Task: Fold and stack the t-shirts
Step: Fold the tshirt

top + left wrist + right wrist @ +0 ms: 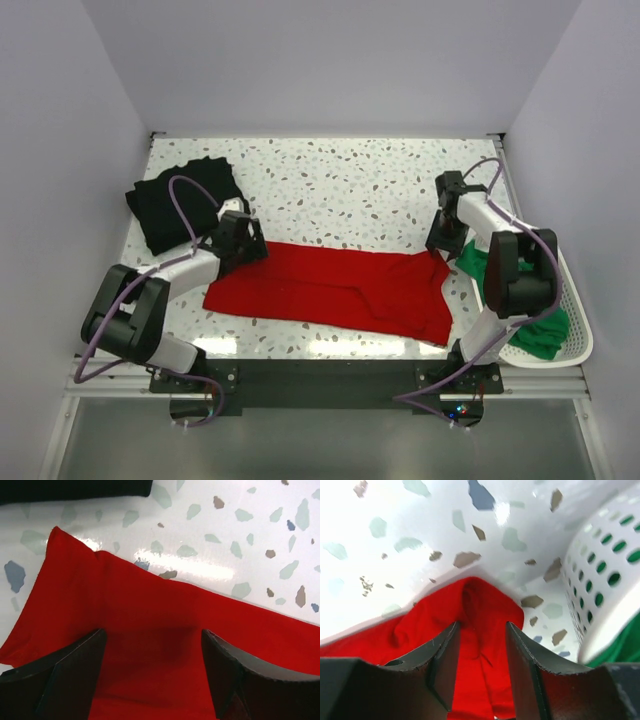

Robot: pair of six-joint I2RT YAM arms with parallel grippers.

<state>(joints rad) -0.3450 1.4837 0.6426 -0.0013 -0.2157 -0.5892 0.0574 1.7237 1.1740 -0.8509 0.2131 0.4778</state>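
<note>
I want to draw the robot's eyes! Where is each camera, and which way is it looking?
Top camera: above and behind the arms, facing down at the table; both arms show.
Left wrist: faces down at the red t-shirt; the left pincer shows.
Right wrist: faces the shirt's corner and the white basket; the right pincer shows.
All three share the red t-shirt.

Your left wrist view cuts the black shirt [75, 487] off at 12 o'clock. Overhead, the right arm [515, 270] hides part of the green shirt [545, 335]. You can't tell whether the right claw [481, 627] pinches the red shirt [420, 625].
</note>
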